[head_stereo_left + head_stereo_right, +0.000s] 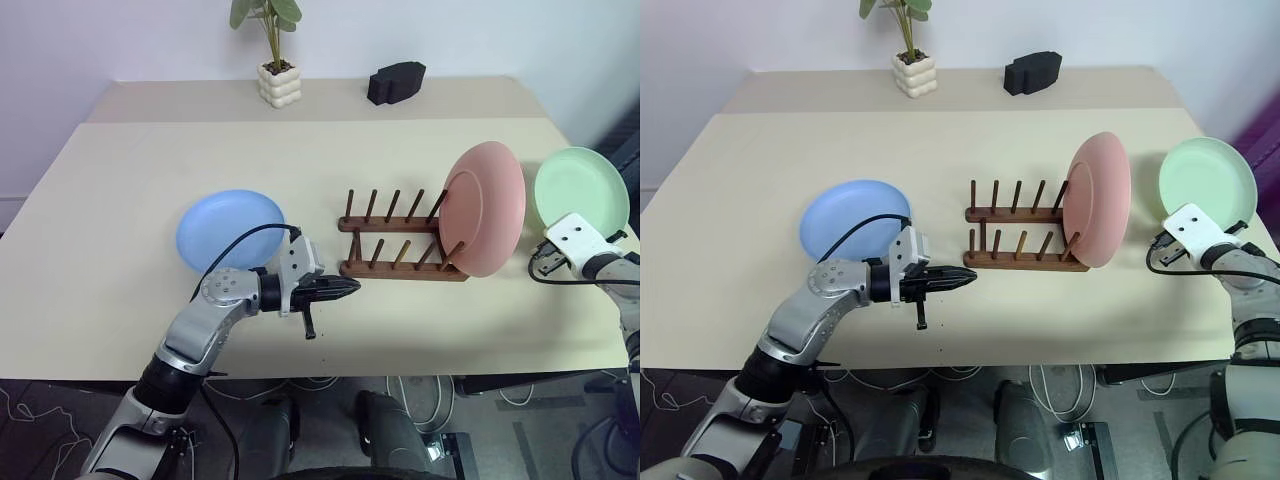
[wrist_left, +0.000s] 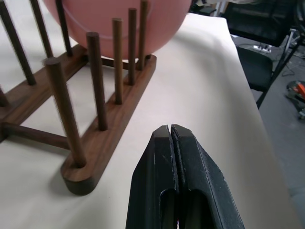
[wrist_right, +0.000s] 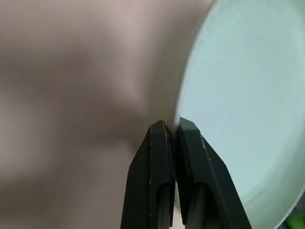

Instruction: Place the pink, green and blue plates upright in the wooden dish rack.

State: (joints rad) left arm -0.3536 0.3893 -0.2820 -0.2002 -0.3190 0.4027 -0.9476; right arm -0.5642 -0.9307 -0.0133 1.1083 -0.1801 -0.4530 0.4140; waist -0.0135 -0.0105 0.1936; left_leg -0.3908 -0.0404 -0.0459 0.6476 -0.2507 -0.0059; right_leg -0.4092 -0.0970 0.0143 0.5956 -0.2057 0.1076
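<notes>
Left eye view takes in the whole beige desk [image 1: 120, 250], with things strung across it from the robot's left to its right. The rack [image 1: 400, 245] sits mid-desk, its rails running left to right. The pink plate [image 1: 487, 205] already stands upright in the rack's rightmost slots. The blue plate [image 1: 228, 228] lies flat on the desk to the rack's left. The green plate [image 1: 582, 190] is at the far right, beyond the pink one, tilted up with its face toward the camera. At the back stand a potted plant [image 1: 276, 60] and a black object [image 1: 396, 82].

The right pincer [image 3: 172, 131] is pressed together on the green plate's near rim, pinching it; the plate extends up and away from the fingertips. The rack's free slots lie to the left of this plate, past the pink one, so the coming move turns on carrying it leftward across the pink plate and setting it edge-down between pegs, its face parallel to the pink plate's.

The left pincer [image 2: 171, 138] is pressed together and empty, pointing at the rack's near left end; the blue plate lies just behind that arm, nearer to it than to the right.

Right wrist view shows the pinch on the rim, which the eye views hide behind the wrist. Left wrist view shows the pegs [image 2: 97, 86] standing bare up to the pink plate.
</notes>
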